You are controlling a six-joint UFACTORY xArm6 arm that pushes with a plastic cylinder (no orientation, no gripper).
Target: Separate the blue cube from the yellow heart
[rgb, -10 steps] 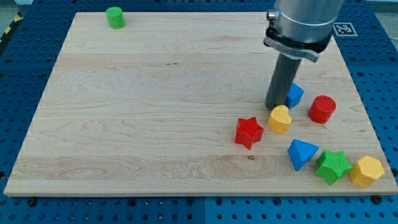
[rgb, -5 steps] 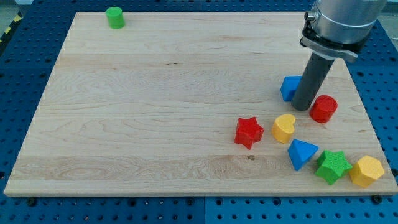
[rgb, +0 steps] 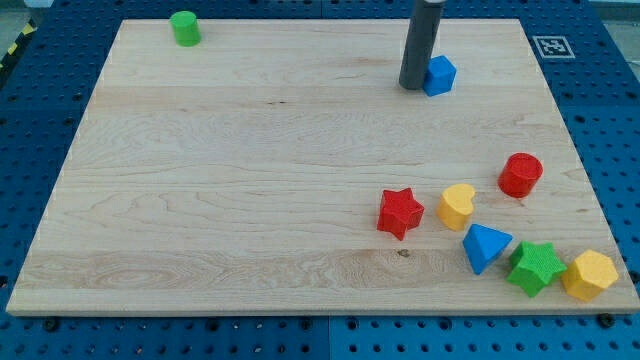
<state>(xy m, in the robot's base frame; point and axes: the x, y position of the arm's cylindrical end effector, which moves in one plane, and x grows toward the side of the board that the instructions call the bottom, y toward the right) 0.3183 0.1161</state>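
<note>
The arm ends in a dark rod with no pincer on it, so nothing is clenched or released; my tip [rgb: 412, 87] rests on the tabletop [rgb: 240, 190] near its top edge, right of centre, touching the left side of the blue cube [rgb: 438, 75]. The yellow heart [rgb: 457, 205] lies well apart from the cube, toward the bottom right corner, with the red star [rgb: 400, 212] just to its left and the red cylinder [rgb: 520, 174] to its upper right. Below the heart, near the bottom right corner, sit a blue triangular block [rgb: 485, 247], a green star [rgb: 535, 267] and a yellow hexagon [rgb: 589, 275]. A green cylinder [rgb: 184, 27] stands near the top left corner.
</note>
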